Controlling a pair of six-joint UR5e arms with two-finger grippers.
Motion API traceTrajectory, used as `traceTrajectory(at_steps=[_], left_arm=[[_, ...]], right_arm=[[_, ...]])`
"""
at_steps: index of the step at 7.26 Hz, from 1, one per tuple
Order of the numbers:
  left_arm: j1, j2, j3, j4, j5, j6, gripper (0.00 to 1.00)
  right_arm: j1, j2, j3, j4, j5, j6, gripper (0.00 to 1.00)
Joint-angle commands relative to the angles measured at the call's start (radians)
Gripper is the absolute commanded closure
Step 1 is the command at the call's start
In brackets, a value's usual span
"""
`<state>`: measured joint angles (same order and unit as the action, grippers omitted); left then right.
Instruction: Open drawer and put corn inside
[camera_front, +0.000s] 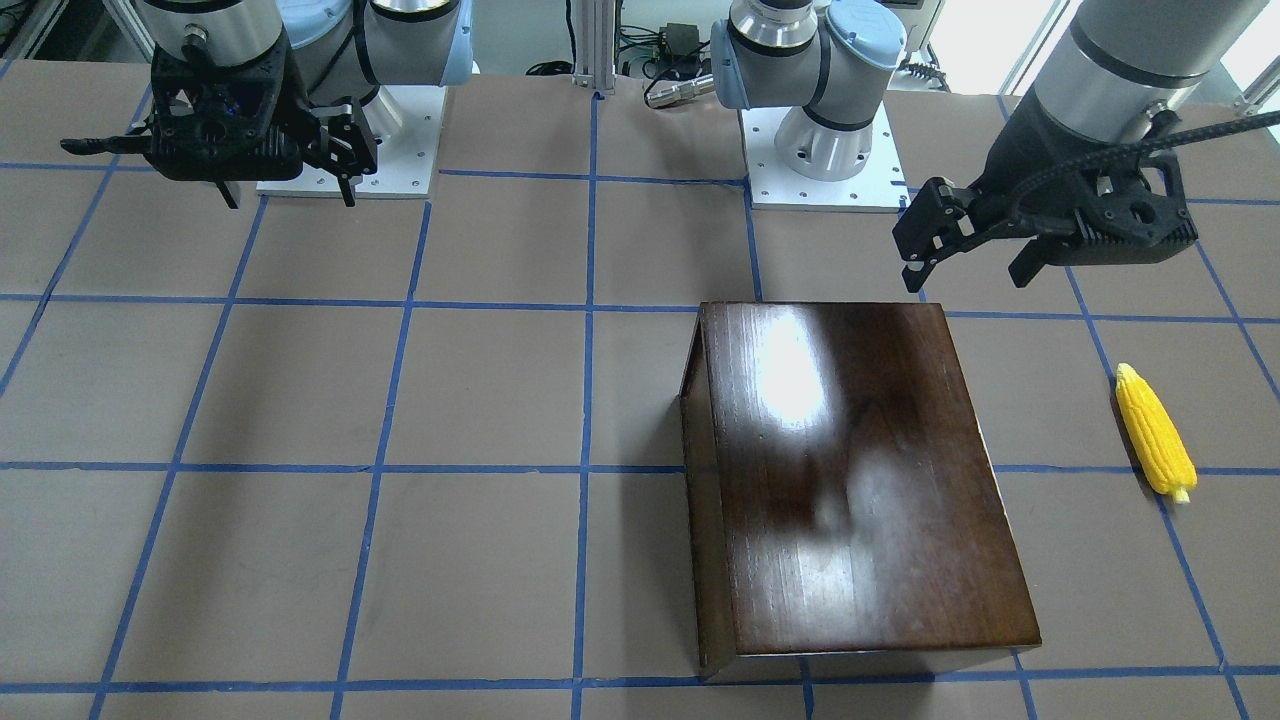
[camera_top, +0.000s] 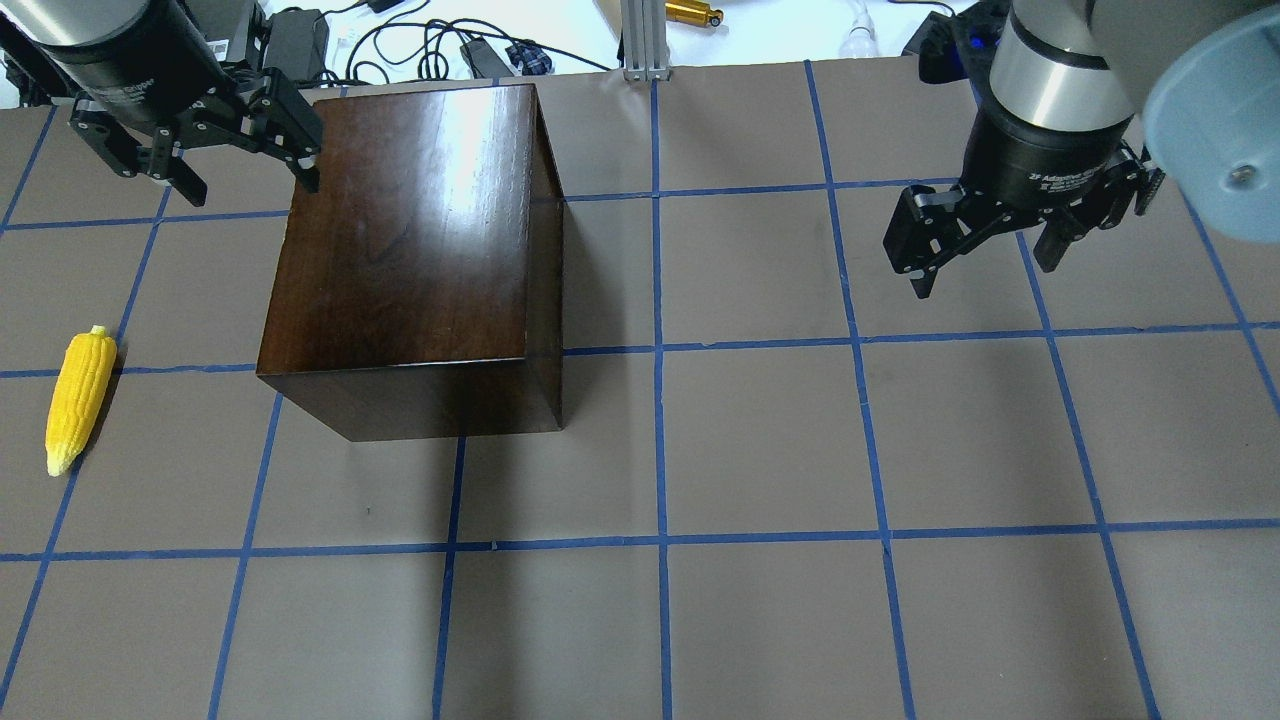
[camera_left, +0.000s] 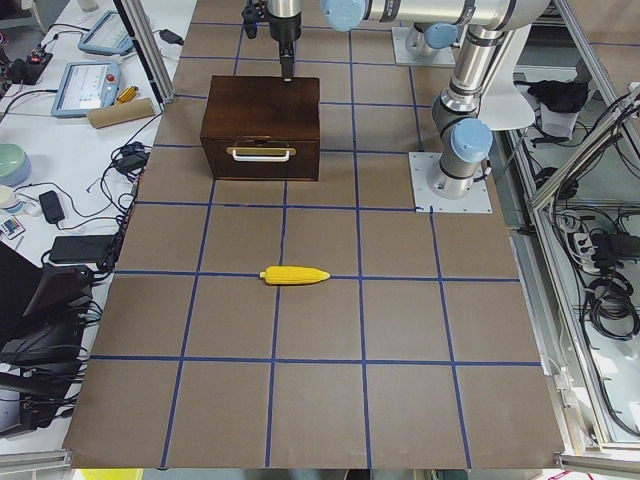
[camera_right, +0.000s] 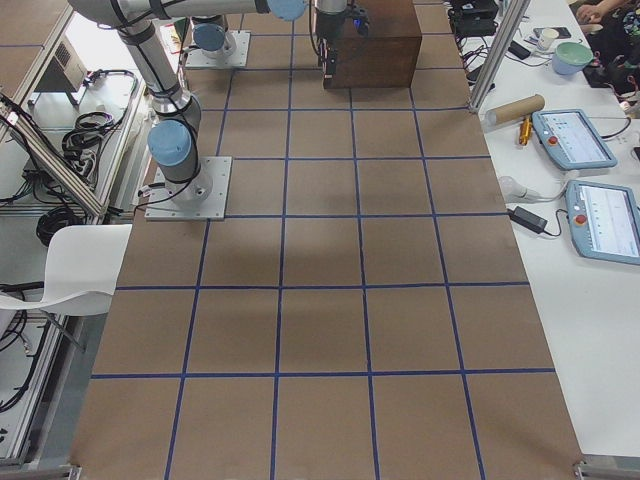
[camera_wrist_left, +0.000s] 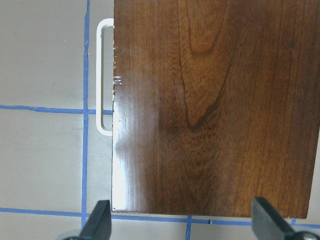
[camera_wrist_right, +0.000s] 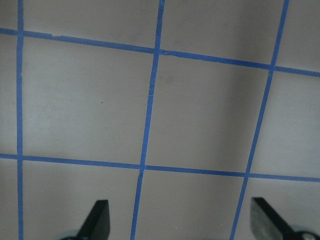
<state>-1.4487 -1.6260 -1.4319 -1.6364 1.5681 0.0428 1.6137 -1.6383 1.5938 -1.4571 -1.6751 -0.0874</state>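
**Drawer shut, corn on the desk.** The drawer (camera_left: 261, 158) sat fully closed in the glossy dark box (camera_top: 410, 250), its front panel facing the robot's left side. It carried a pale bar handle (camera_wrist_left: 103, 80). The corn (camera_top: 78, 398) lay flat on the desk (camera_top: 760, 450) on that same side, clear of the box.

The left gripper (camera_top: 250, 178) hovered above the box's far top edge with its fingers spread and empty. The right gripper (camera_top: 985, 262) hung over bare desk well away, likewise spread and empty.

The corn was probably light, rigid and bumpy, and liable to roll. It would best be pinched across its thick middle. The handle offered the only purchase on the drawer. A pull from the handle's centre, straight outward, should keep the tray from binding, though the box might slide.
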Motion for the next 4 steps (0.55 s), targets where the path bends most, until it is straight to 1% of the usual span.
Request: traceTrajectory(at_steps=[1, 4], left_arm=[[0.001, 0.003, 0.001, 0.000, 0.003, 0.005, 0.00], [0.001, 0.008, -0.002, 0.000, 0.003, 0.008, 0.00]], right_arm=[[0.000, 0.000, 0.000, 0.001, 0.000, 0.000, 0.00], [0.000, 0.000, 0.000, 0.000, 0.000, 0.000, 0.00]])
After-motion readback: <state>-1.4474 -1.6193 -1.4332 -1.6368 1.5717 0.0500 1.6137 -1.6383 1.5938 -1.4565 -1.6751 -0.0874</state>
